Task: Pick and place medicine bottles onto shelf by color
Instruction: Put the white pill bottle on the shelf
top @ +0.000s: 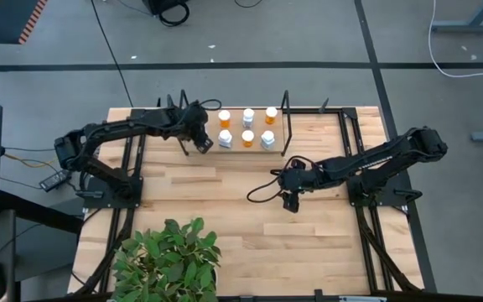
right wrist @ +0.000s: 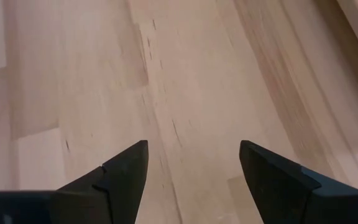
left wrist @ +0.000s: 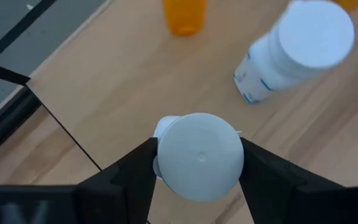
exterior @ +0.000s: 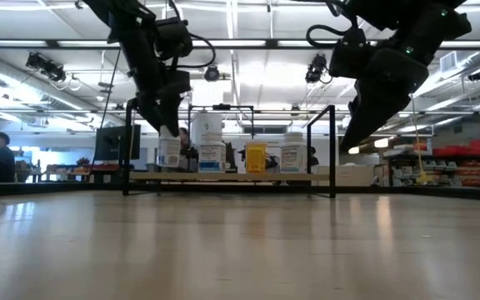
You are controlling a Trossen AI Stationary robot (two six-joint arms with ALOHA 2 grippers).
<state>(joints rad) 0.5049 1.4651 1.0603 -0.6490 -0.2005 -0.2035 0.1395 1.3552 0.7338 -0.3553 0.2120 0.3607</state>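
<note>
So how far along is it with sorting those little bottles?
Nearly done, it seems. Six bottles stand on the shelf: orange, white, orange at the back and white, orange, white in front. The left gripper holds one more white bottle over the shelf's left end, not yet set down. The right gripper hangs open and empty over the table, where no loose bottles show.

Left hand: fingers clamped on a white-capped bottle, arm stretched out.
Right hand: fingers spread, empty, arm bent inward.

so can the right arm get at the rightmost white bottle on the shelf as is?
Probably yes. The right gripper is open and empty over bare table, the white bottle stands at the shelf's near edge, and the left gripper works the far end.
</note>
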